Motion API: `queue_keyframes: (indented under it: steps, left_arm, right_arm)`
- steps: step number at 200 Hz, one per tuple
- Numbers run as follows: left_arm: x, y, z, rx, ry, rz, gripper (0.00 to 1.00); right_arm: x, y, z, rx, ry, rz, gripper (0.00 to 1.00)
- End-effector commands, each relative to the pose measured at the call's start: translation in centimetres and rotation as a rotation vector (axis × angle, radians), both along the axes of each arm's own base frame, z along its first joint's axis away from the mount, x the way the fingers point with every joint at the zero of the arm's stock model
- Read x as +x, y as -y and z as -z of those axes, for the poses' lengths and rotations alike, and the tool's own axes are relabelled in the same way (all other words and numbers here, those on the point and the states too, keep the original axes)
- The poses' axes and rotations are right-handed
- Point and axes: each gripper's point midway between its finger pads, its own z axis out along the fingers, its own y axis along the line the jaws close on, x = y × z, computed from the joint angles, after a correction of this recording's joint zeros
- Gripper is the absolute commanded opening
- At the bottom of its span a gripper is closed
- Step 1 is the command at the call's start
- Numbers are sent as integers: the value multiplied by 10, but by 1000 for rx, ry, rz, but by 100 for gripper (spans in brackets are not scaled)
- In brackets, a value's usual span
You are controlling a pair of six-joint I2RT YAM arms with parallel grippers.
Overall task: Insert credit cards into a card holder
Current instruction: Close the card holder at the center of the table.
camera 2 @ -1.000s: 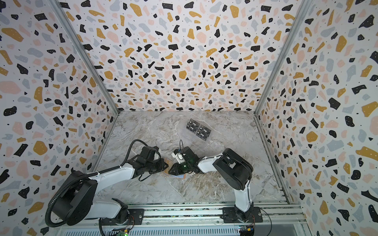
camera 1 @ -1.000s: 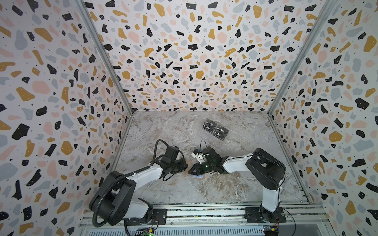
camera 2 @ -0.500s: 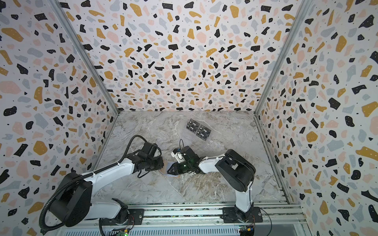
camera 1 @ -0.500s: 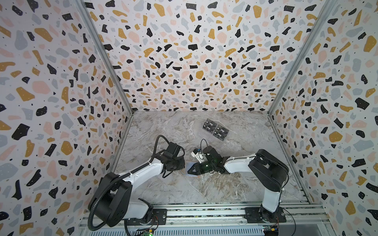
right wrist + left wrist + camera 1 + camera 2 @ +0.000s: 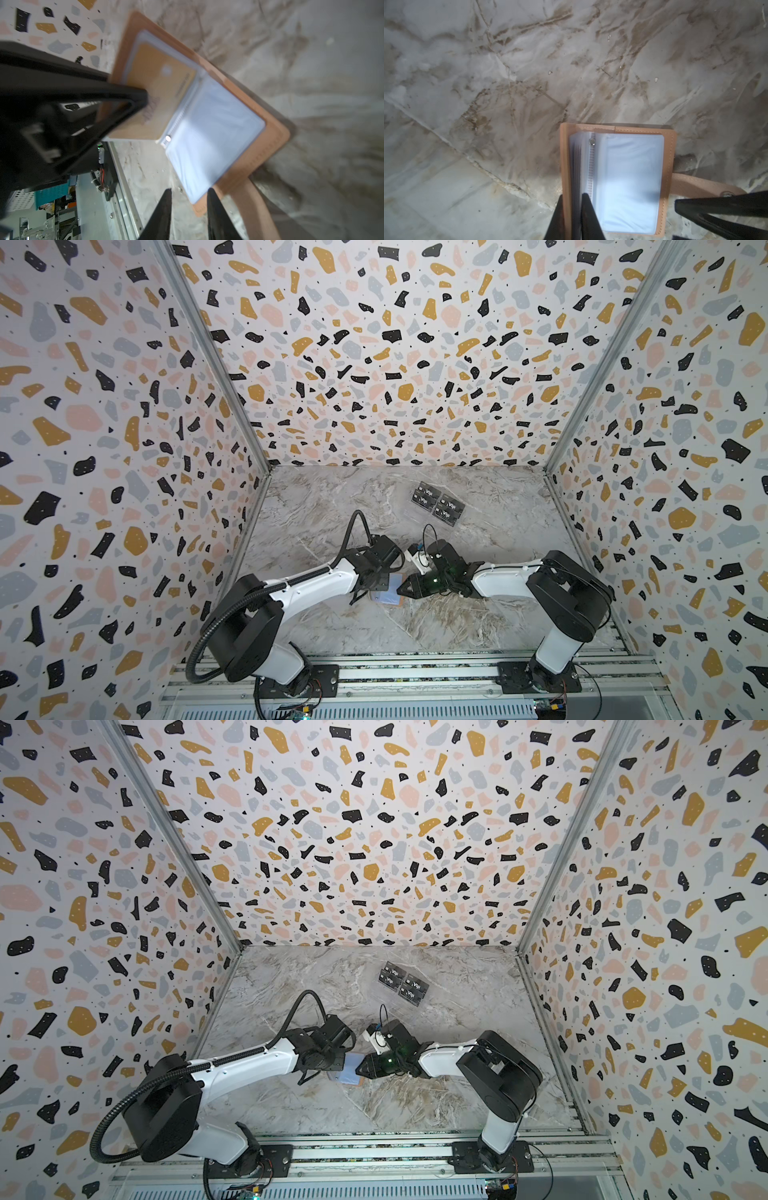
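Note:
The peach card holder (image 5: 390, 591) (image 5: 352, 1068) lies open on the marble table between the two arms. In the left wrist view my left gripper (image 5: 572, 196) is shut on the card holder's (image 5: 633, 176) raised cover and its stack of clear sleeves. In the right wrist view a gold credit card (image 5: 164, 83) lies against that raised half, seemingly inside a sleeve. The other half of the card holder (image 5: 209, 137) lies flat with a bare bluish sleeve on top. My right gripper (image 5: 190, 191) is open, and the flat half's corner shows in the gap between its fingertips. One of its fingers (image 5: 716, 207) hangs over the snap strap (image 5: 691, 185).
A clear stand with black Vip cards (image 5: 438, 504) (image 5: 403, 984) sits further back on the table. Terrazzo-patterned walls close in three sides. An aluminium rail (image 5: 395, 672) runs along the front, where both arm bases are bolted.
My left gripper has shifted right, toward the right gripper, with the holder's cover in it. The bluish sleeves now show between the two grippers. The right arm has also shifted right.

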Motion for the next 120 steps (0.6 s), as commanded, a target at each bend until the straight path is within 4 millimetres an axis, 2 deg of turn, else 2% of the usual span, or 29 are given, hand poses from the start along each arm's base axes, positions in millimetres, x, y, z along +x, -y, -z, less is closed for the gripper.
queue_keyframes:
  steps: [1,32,47,81,95,120]
  left_arm:
    - [-4,11,-2,5,-2,11,17]
    - [-13,48,-9,-193,-18,67,36]
    - [-18,64,-13,-298,-27,102,40]
    - [-23,80,-22,-393,-23,148,44]
    - [-24,78,-20,-392,-20,147,47]
    - [-25,73,-10,-373,-25,135,47]
  right_arm:
    - [2,-2,-5,1,46,-13,30]
    - [2,4,5,-19,58,-4,30]
    - [0,5,10,-4,36,0,29]
    - [-6,5,24,2,-6,2,28]
    - [-6,8,26,-9,-4,5,28]
    - [-3,18,13,-43,49,27,28]
